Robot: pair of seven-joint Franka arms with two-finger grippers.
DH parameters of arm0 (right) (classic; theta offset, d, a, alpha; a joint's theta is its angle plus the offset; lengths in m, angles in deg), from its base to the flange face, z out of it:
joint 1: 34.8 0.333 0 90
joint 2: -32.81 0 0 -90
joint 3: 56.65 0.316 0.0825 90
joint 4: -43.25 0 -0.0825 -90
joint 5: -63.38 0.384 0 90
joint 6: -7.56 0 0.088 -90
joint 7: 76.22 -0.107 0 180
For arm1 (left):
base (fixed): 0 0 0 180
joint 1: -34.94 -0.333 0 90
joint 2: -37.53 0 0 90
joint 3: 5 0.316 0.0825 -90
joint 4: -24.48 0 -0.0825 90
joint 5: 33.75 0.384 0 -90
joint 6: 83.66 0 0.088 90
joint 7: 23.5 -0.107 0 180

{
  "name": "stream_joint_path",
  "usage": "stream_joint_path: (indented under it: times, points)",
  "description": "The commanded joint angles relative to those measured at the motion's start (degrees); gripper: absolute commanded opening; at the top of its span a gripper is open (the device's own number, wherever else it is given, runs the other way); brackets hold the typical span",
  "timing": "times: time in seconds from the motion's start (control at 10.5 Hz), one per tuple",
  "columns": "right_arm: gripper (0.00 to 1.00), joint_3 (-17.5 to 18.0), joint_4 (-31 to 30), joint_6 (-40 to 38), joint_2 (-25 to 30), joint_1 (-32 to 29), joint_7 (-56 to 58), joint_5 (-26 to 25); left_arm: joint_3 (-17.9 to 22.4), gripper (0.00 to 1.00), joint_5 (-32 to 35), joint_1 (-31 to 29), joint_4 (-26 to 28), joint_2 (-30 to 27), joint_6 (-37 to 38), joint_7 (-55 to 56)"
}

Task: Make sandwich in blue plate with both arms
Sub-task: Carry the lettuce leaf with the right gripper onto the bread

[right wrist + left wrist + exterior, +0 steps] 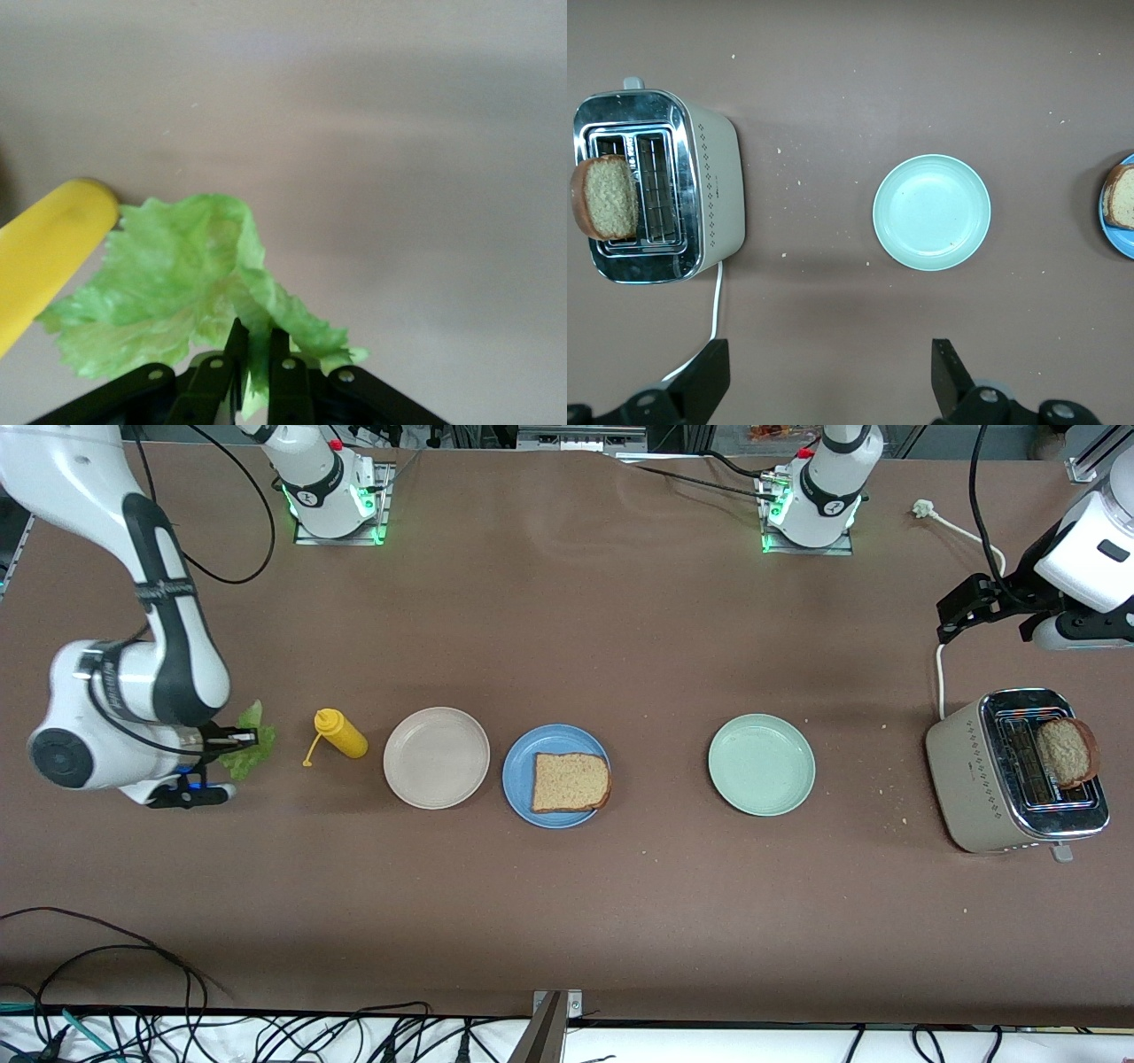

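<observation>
Right hand (255, 350) pinching lettuce (186, 274) beside mustard bottle (340, 733)

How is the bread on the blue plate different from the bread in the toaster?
The bread slice on the blue plate lies flat, while the bread slice in the toaster stands on edge, sticking out of a slot. The plate slice looks squarish; the toaster slice shows a rounded top. The blue plate sits mid-table; the toaster stands at the left arm's end. Both are brown with darker crust.

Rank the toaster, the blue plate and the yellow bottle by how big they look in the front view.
1. Toaster, largest.
2. Blue plate.
3. Yellow bottle, smallest.
</observation>
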Motion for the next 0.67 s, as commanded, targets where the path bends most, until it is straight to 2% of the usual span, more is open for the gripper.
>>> stream_joint_path:
  times: [0.0, 0.29, 0.57]
  points:
    - [0.00, 1.2, 15.3, -19.4, 0.3, 1.1, -0.2, 0.9, -0.5, 1.00, 2.1, -0.3, 0.2, -0.2, 0.8, -0.1]
    - [0.00, 6.0, 20.4, -24.0, 0.3, 2.3, -9.9, 4.3, -0.6, 1.00, 2.7, -0.2, 0.2, -0.1, 0.8, -0.1]
    - [0.00, 15.9, 20.8, -21.2, -1.8, 5.0, -25.3, 4.3, -0.6, 1.00, 2.7, -0.3, 0.1, -0.1, 0.8, 0.0]
